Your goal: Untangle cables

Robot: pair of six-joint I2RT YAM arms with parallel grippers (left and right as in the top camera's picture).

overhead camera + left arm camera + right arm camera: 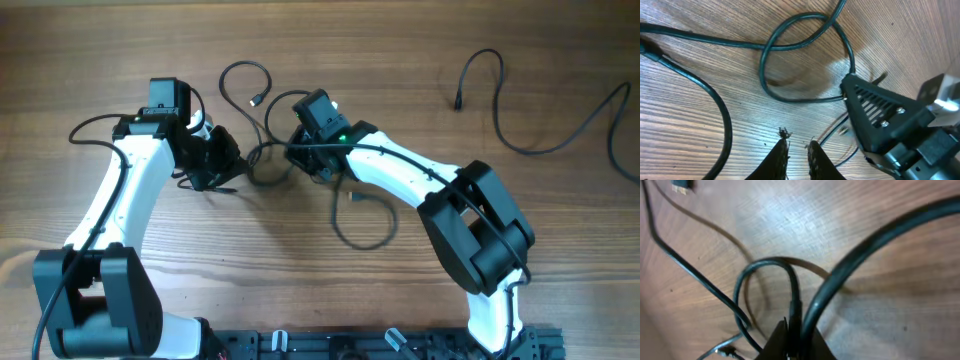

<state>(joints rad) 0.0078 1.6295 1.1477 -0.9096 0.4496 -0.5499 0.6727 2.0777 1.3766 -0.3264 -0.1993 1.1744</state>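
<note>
Nearest the arm bases, one strand of the cables curls in an open loop on the table, just beside the right arm. Beyond it, the right gripper is clamped tight on a thin strand where it bends into a small loop. Facing it, the left gripper is held well up over bare wood, its fingers a narrow gap apart with nothing between them. The tangle lies between the two grippers. Farther off, a strand curls round to a plug. Well apart at the far right lies a loose cord.
</note>
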